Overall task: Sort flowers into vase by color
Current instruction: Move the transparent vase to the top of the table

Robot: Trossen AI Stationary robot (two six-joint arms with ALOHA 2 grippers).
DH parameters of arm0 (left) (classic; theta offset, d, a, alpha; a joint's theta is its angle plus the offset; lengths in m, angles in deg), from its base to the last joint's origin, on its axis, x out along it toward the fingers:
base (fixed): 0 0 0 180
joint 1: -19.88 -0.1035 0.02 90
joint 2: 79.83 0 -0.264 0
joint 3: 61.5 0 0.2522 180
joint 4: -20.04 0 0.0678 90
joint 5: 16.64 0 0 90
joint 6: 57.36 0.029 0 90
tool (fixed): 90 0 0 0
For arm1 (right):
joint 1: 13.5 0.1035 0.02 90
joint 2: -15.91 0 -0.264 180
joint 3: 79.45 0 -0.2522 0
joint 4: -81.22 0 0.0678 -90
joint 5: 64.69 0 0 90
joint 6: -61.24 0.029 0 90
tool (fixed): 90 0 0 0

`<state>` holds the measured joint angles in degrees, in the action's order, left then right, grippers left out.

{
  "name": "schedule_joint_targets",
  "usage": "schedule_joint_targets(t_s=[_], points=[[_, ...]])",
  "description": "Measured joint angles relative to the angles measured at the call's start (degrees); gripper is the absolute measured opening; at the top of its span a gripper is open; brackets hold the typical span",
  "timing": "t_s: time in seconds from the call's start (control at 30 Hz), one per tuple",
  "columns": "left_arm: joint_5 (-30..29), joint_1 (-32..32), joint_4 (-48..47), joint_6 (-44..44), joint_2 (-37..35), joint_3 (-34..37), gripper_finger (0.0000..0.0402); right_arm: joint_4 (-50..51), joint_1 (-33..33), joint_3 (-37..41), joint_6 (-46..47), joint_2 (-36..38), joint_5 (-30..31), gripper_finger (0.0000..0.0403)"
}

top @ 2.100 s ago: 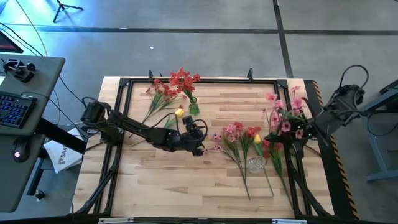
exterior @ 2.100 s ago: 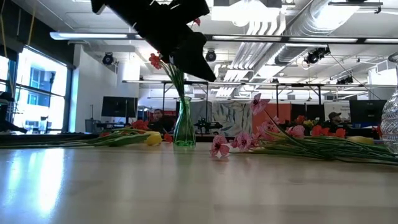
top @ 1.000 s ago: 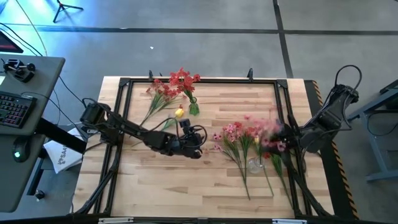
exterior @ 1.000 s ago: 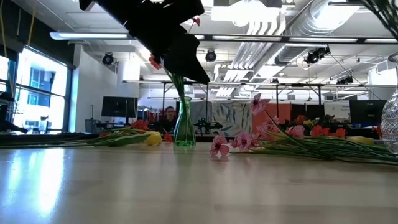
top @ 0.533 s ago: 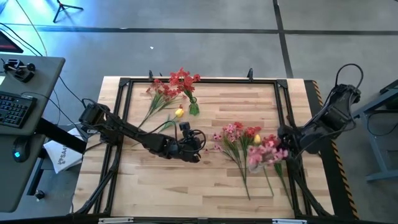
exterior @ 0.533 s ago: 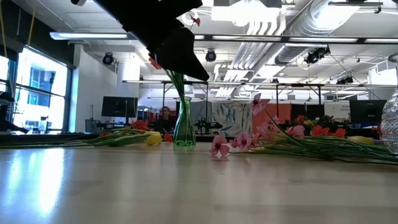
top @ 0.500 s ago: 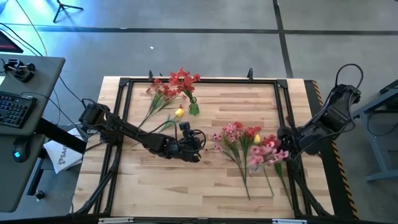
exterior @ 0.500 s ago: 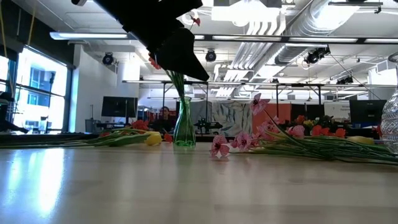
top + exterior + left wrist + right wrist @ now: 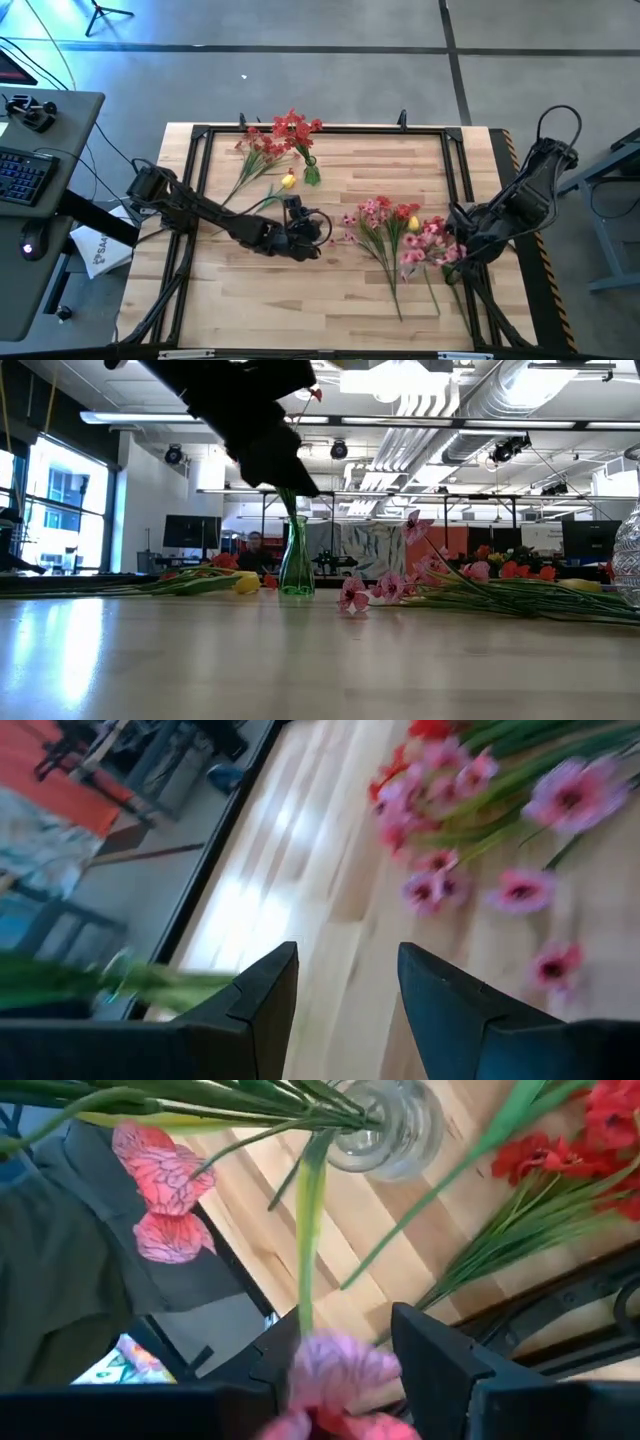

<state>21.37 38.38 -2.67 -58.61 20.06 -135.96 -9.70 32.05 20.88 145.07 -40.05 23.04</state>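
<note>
Two vases, green vase (image 9: 296, 565) mouth hidden, clear vase (image 9: 388, 1125) perhaps half-covered

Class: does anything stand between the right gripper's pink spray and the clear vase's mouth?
Nothing clearly blocks it. The pink spray in the right gripper has its stem end at the clear vase; loose green stems crowd the rim.

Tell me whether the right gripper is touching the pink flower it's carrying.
Touching. In the right wrist view a pink bloom and its green stem sit squeezed between the right gripper's two fingers, above the clear glass vase.
</note>
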Motion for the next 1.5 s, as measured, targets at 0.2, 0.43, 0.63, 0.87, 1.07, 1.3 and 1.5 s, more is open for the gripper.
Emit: schedule_joint_targets(t_s=[0.2, 0.43, 0.63, 0.87, 1.07, 1.3, 1.5], points=[[-1.2, 0.3, -8.7, -7.0, -1.7, 0.0, 0.0161, 5.1, 6.9, 0.1, -0.3, 0.1, 11.3, 0.0133], [5.1, 0.6, -5.5, -5.1, -1.8, 0.0, 0.0161, 0.7, 15.6, 0.1, -5.9, 0.1, 31.0, 0.0132], [11.6, 0.5, 4.6, 2.5, -1.7, 0.0, 0.0161, 3.3, 22.6, 0.1, -9.0, 0.2, 44.3, 0.0132], [27.4, -1.8, 18.6, 10.1, -1.7, 0.0, 0.0161, 14.8, 24.1, -0.9, 0.7, 3.3, 52.2, 0.0133], [33.6, -4.1, 27.5, 16.0, 0.7, 0.0, 0.0161, 13.3, 23.3, -5.2, -5.1, 8.8, 58.1, 0.016], [43.6, -6.4, 37.6, 21.6, 7.0, -1.7, 0.0161, 7.3, 23.3, -12.9, -22.5, 10.3, 67.0, 0.0205], [55.9, -8.4, 39.8, 25.9, 16.7, -11.8, 0.0179, 1.5, 23.3, -15.0, -38.5, 10.3, 76.4, 0.0208]])
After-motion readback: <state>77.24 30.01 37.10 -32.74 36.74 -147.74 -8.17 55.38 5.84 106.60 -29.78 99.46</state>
